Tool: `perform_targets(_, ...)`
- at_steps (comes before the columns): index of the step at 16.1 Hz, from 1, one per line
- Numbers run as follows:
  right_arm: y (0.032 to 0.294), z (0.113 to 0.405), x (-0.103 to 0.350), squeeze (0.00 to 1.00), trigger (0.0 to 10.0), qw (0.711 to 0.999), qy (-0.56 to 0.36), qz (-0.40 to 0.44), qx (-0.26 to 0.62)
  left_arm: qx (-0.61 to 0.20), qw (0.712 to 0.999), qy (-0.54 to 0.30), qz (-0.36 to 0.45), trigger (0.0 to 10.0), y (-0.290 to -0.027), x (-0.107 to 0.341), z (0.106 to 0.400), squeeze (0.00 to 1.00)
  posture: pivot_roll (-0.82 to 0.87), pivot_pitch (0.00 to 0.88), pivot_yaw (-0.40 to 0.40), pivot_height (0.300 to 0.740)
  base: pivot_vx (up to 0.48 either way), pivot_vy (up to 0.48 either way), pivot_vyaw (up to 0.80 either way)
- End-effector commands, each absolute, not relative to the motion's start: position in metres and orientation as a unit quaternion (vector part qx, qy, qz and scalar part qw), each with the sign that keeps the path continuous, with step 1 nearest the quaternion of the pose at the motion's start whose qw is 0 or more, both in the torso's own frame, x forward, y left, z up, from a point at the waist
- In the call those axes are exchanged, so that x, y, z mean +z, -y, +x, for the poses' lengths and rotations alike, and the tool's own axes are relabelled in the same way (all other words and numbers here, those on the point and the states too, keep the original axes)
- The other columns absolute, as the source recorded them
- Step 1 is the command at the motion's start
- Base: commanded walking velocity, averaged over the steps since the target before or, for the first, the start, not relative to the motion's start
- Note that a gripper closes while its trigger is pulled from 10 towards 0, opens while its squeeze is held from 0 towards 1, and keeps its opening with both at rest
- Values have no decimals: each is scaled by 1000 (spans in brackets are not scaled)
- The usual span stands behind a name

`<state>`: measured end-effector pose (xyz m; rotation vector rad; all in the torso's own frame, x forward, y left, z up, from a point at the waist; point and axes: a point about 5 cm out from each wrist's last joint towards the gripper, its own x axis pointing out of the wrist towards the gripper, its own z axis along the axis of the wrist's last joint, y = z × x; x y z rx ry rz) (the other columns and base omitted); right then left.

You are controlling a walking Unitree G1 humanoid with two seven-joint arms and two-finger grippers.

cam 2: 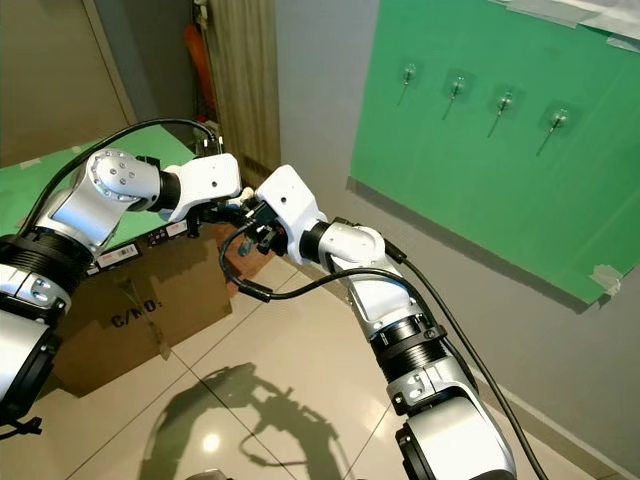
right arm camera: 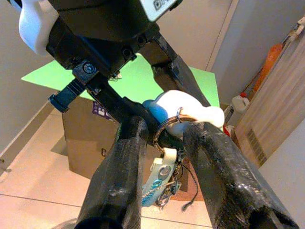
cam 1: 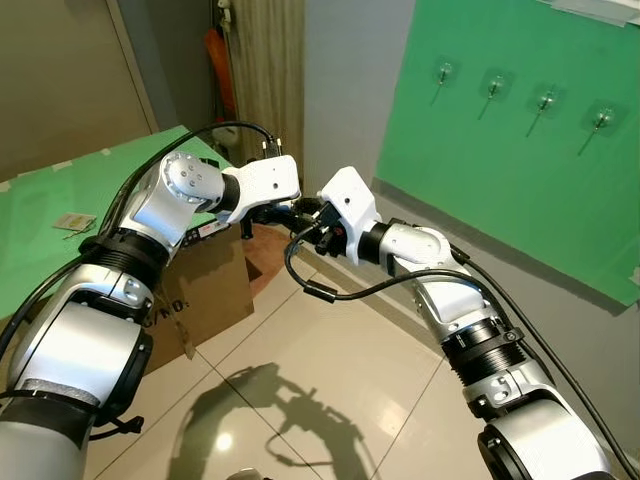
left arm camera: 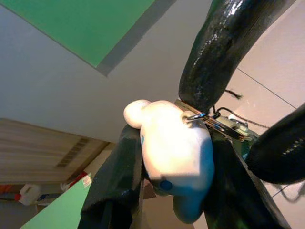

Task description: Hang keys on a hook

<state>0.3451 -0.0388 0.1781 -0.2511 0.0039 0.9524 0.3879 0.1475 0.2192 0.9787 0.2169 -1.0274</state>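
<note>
Left claw (right arm camera: 157, 90) and right claw (left arm camera: 248, 119) meet tip to tip, keys (right arm camera: 164, 179) between them. Cardboard box (cam 1: 205, 290) below left claw, tabletop (cam 1: 60, 200) behind box. Wall hooks (cam 1: 545, 105) right of both claws.

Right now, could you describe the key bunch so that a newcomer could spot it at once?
Look over the tiled floor, beside the cardboard box, where the left gripper and right gripper meet. The key bunch hangs between them. Its white and blue smooth charm on a metal ring marks it.
</note>
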Motion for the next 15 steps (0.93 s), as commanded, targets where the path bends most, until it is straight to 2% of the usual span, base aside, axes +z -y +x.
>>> perform_targets(1,38,347,180,0,10000,881,0,-125,457,-476,746,-88,458,0,-142,225,387,0,58,2,-31,740,0,0,0)
perform_targets(15,44,343,182,0,10000,889,-1,-132,438,-454,756,-86,464,0,-147,229,390,0,41,1,-27,740,0,0,0)
